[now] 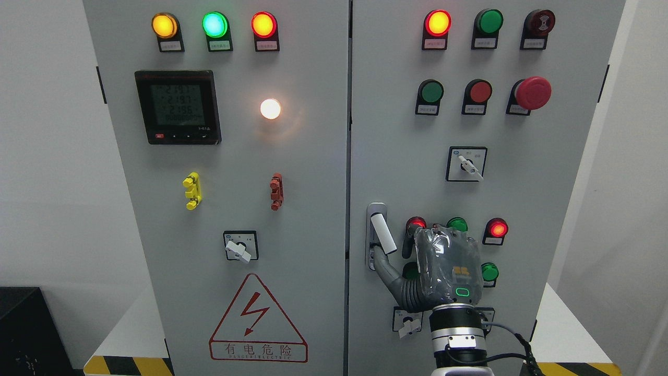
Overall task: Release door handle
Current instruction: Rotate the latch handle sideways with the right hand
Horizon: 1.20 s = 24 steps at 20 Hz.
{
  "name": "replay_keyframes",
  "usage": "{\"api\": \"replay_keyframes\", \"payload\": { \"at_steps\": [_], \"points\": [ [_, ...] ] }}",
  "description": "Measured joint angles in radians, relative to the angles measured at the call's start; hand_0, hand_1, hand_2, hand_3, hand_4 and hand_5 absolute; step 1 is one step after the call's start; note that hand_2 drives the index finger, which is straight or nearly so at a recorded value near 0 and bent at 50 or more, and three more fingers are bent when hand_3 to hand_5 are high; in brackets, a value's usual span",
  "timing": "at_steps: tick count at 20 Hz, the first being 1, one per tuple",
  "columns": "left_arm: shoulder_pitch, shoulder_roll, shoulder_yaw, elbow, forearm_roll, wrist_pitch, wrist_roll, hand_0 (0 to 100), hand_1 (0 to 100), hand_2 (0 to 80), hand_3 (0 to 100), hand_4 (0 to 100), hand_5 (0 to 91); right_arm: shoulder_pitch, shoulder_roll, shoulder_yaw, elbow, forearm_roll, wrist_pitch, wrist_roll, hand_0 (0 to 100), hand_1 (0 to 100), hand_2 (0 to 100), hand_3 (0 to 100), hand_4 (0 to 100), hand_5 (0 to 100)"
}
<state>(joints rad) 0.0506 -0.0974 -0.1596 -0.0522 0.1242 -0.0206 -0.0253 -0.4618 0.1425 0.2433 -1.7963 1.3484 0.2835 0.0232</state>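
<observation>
The door handle (382,233) is a white lever in a silver plate at the left edge of the right cabinet door (522,198). The lever is swung out, with its lower end tilted to the right. My right hand (417,256), wrapped in clear plastic, comes up from the bottom edge and hovers just right of the handle with its back to the camera. Its thumb (383,266) stretches left, the tip ending just under the lever's lower end. The other fingers are not wrapped around the lever and are mostly hidden behind the hand. My left arm does not show.
The hand partly covers red and green push buttons (498,230). A rotary switch (467,164) sits above it and another switch (408,325) by the wrist. The left door (235,209) carries a meter, lamps and a warning triangle. A cable (514,337) trails from the wrist.
</observation>
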Motion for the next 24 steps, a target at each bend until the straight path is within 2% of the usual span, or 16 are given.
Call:
{"api": "replay_keyframes", "payload": {
  "at_steps": [24],
  "points": [
    [0.000, 0.000, 0.000, 0.000, 0.000, -0.008, 0.000, 0, 0, 4.2, 11, 0, 0.0, 0.000, 0.000, -0.012, -0.009, 0.000, 0.000, -0.002, 43, 42, 73, 100, 78, 70]
  ]
}}
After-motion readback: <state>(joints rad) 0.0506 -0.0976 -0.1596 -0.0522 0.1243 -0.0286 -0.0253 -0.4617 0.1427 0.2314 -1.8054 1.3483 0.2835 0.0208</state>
